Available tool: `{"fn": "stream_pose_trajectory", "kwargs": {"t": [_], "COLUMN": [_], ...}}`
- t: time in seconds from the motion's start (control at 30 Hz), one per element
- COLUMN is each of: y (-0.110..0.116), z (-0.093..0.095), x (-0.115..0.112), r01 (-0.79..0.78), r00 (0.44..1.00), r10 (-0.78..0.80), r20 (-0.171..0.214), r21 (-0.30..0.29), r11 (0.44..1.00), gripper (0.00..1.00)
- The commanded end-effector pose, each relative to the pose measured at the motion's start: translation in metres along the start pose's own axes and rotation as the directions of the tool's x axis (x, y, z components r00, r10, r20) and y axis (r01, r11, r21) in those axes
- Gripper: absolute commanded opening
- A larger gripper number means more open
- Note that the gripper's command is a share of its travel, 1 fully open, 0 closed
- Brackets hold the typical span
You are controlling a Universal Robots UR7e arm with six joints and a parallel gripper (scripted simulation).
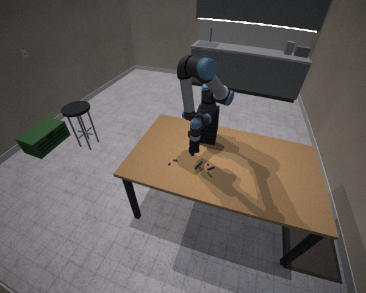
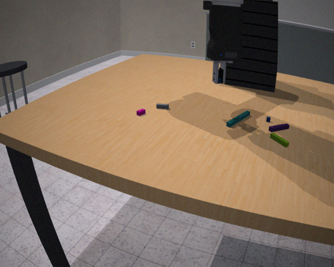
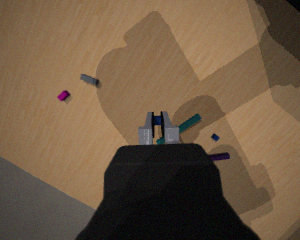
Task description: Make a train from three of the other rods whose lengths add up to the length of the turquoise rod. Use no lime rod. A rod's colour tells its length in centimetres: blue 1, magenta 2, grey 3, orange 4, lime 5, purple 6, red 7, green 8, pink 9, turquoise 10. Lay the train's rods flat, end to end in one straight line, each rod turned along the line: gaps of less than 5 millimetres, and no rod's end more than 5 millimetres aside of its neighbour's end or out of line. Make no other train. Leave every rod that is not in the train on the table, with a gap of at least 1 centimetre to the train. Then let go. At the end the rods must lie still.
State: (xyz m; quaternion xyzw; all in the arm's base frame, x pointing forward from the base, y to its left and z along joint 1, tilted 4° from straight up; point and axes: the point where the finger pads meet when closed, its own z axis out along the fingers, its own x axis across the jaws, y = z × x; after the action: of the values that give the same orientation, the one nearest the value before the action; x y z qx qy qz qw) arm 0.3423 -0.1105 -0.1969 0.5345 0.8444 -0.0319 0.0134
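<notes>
Rods across our table (image 2: 109, 161), magenta (image 2: 140, 112) and grey (image 2: 162, 106) at left, our gripper (image 2: 219, 77) raised above the wood, clamped on a small blue rod (image 3: 157, 120), turquoise (image 2: 237, 118) flat mid-table, second blue cube (image 2: 268, 118), purple (image 2: 279, 127), lime (image 2: 279, 139) at right.
</notes>
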Motion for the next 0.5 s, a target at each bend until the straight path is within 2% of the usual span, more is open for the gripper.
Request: {"fn": "stream_pose_trajectory", "kwargs": {"t": [0.0,0.07,0.3,0.47], "y": [0.001,0.001,0.000,0.000], "z": [0.024,0.024,0.051,0.064], "x": [-0.002,-0.002,-0.002,-0.002], "r01": [-0.002,-0.002,-0.002,-0.002], "r00": [1.000,1.000,1.000,1.000], "r10": [0.002,0.002,0.002,0.002], "r20": [0.004,0.004,0.004,0.004], "r21": [-0.003,-0.003,-0.003,-0.003], "r11": [1.000,1.000,1.000,1.000], "gripper": [0.24,0.24,0.24,0.24]}}
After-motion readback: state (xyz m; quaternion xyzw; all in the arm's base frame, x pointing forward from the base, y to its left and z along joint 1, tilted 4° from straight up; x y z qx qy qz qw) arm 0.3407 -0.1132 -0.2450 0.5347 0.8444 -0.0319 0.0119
